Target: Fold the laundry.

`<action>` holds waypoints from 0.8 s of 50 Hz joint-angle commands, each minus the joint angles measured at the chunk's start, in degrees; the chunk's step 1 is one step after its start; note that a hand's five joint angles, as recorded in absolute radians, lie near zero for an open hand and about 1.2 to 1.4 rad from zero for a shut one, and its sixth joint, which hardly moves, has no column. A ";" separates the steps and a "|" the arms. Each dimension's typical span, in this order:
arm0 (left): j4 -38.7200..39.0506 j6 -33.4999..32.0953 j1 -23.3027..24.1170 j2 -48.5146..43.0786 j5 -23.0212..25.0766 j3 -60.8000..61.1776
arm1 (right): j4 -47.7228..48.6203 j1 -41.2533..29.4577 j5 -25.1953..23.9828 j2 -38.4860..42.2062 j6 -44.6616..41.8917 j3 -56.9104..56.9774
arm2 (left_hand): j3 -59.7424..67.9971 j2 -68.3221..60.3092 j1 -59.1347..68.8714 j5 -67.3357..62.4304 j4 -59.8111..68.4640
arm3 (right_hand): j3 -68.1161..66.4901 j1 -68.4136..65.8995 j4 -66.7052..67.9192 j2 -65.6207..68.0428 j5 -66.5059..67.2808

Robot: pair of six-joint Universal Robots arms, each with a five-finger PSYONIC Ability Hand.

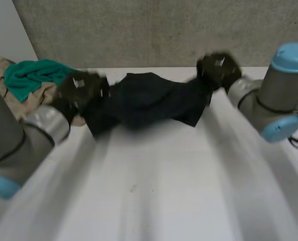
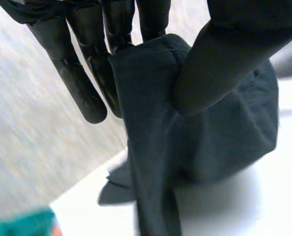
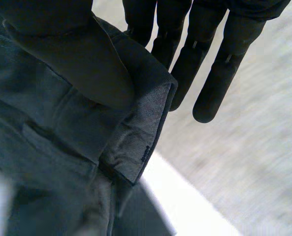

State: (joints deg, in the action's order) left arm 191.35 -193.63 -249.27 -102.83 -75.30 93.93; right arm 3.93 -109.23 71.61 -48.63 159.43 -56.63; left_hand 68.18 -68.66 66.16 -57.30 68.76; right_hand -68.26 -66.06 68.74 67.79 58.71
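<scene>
The left arm reaches from the near left toward the far side. Its left hand pinches one end of the dark garment between thumb and straight fingers. The right arm comes in from the right, and the right hand pinches the other end the same way.
</scene>
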 commanded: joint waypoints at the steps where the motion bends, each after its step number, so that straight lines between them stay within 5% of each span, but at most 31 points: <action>1: -5.45 -6.93 -1.13 -0.35 0.42 6.97 | -11.65 -1.86 -1.21 -5.49 -12.56 -13.21 | 11.82 -11.34 13.84 -12.70 11.24 | -11.74 -13.94 11.26 12.21 11.29; 6: -12.82 -9.84 -1.57 3.07 1.03 9.16 | -13.59 -1.86 0.55 -12.44 -12.92 -21.05 | 11.82 -11.34 13.84 -12.70 11.24 | -11.74 -13.94 11.26 12.21 11.29; 10: -29.07 -16.68 -2.09 9.04 3.40 11.54 | -20.35 -1.51 2.83 -18.86 -16.60 -27.56 | 11.82 -11.34 13.84 -12.70 11.24 | -11.74 -13.94 11.26 12.21 11.29; 14: -47.77 -26.69 -3.24 13.09 6.04 12.42 | -36.60 -0.02 6.08 -24.66 -29.86 -35.02 | 11.82 -11.34 13.84 -12.70 11.24 | -11.74 -13.94 11.26 12.21 11.29; 18: -57.13 -32.24 -3.68 14.59 7.62 11.81 | -34.97 -0.19 5.91 -28.62 -33.58 -38.37 | 11.82 -11.34 13.84 -12.70 11.24 | -11.74 -13.94 11.26 12.21 11.29; 25: -48.37 -33.92 -3.33 11.52 7.54 5.84 | -28.46 1.13 5.91 -26.17 -26.38 -34.69 | 11.82 -11.34 13.84 -12.70 11.24 | -11.74 -13.94 11.26 12.21 11.29; 31: -31.84 -26.11 -1.40 1.94 1.66 -3.39 | -19.77 0.43 8.19 -21.08 -12.85 -29.59 | 11.82 -11.34 13.84 -12.70 11.24 | -11.74 -13.94 11.26 12.21 11.29; 40: -15.59 -21.36 -1.13 -12.47 -1.16 -21.47 | -0.44 -3.00 13.02 -14.74 -11.95 -18.71 | 11.82 -11.34 13.84 -12.70 11.24 | -11.74 -13.94 11.26 12.21 11.29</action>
State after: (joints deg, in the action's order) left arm 165.94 -216.70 -250.16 -107.35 -75.04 84.74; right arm -9.09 -109.72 81.13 -66.90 147.24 -83.57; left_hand 68.18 -68.66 66.16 -57.30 68.93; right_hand -68.26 -66.07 68.74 67.80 58.72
